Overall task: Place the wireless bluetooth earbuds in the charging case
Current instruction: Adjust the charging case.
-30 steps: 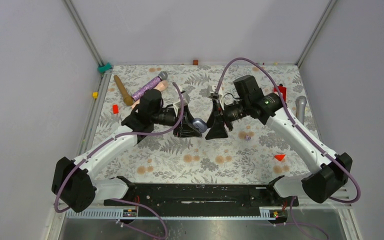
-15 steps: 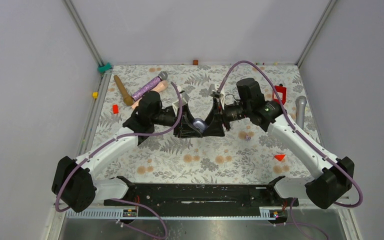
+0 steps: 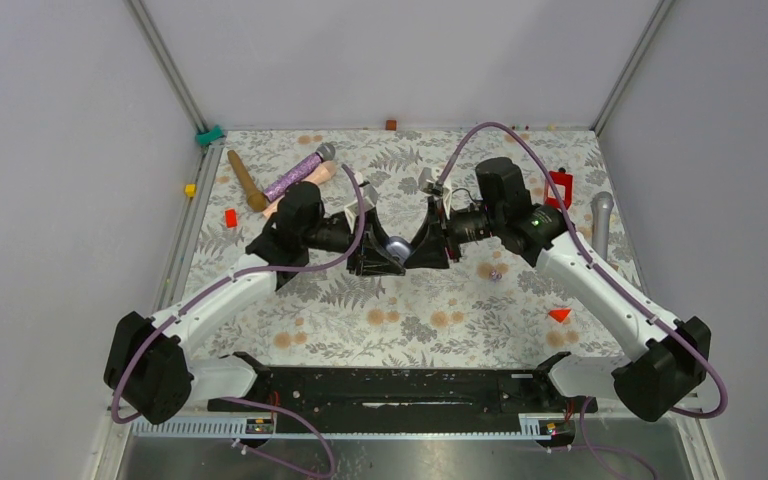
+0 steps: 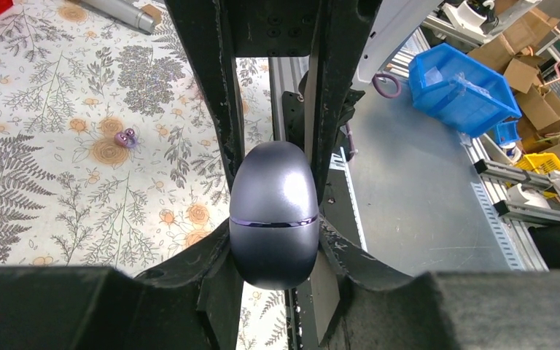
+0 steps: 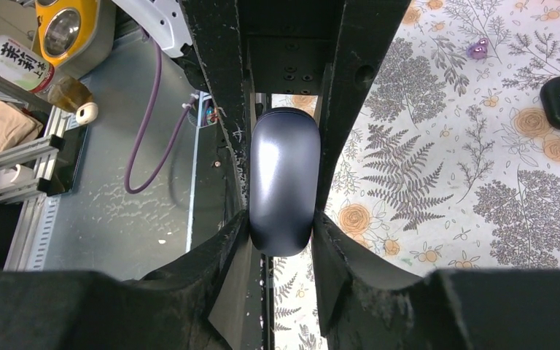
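Wore white shells along the long links of the left arm [image 3: 215, 292] and right arm [image 3: 600, 288], with bulky black housings at the bases and just behind the fingers [image 4: 197, 87]. Trailed purple cables [image 3: 485, 126] back from them. Ended in matte black, flared fingers; between them, what looked like small screw holes [image 5: 292, 82].

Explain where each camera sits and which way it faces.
Top external: above and behind, looking down on the table; the left arm and right arm show.
Left wrist: on the left arm, looking along the left gripper at the charging case.
Right wrist: on the right arm, facing that case from the opposite side; the right gripper shows.
Both wrist views share the case, but each shows a different purple earbud.
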### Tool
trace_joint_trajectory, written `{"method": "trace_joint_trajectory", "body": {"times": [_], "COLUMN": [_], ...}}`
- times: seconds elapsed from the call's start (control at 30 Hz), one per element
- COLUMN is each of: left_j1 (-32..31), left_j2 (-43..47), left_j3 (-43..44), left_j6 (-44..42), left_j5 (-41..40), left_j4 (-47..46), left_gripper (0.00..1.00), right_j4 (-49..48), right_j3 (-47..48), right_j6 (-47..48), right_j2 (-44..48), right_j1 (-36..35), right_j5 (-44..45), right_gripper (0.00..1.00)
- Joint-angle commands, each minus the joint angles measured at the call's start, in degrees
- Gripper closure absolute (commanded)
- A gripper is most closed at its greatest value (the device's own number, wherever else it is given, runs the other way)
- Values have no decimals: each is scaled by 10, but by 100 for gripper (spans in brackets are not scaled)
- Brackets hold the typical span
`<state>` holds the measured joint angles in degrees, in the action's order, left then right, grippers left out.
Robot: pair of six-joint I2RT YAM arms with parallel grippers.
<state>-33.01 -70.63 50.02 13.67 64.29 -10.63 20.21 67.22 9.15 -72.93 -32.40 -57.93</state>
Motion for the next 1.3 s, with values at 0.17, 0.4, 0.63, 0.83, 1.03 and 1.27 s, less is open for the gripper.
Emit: {"method": "trace_joint_trajectory", "body": {"times": [0.17, 0.4, 0.63, 0.83, 1.03, 1.27], "left_j1": [-2, -2, -10, -20, -26, -26], "left_j2": [-1, -2, -4, -8, -12, -9], "left_j3": [15, 16, 19, 27, 30, 30], "left_j6": [-50, -54, -68, -98, -98, -98], "left_j5": [7, 6, 11, 3, 4, 2], "left_j4": [29, 35, 50, 82, 85, 85], "left_gripper": [55, 41, 36, 39, 42, 50], "right_j4": [130, 165, 211, 243, 263, 268], "right_j3": [62, 81, 105, 121, 128, 130], "right_j6": [112, 129, 151, 166, 183, 187], "right_j2": [12, -7, -31, -49, -58, -67], "right_j1": [4, 4, 3, -2, -15, -25], "right_j5": [11, 12, 28, 35, 45, 52], "right_gripper": [68, 70, 70, 70, 70, 70]}}
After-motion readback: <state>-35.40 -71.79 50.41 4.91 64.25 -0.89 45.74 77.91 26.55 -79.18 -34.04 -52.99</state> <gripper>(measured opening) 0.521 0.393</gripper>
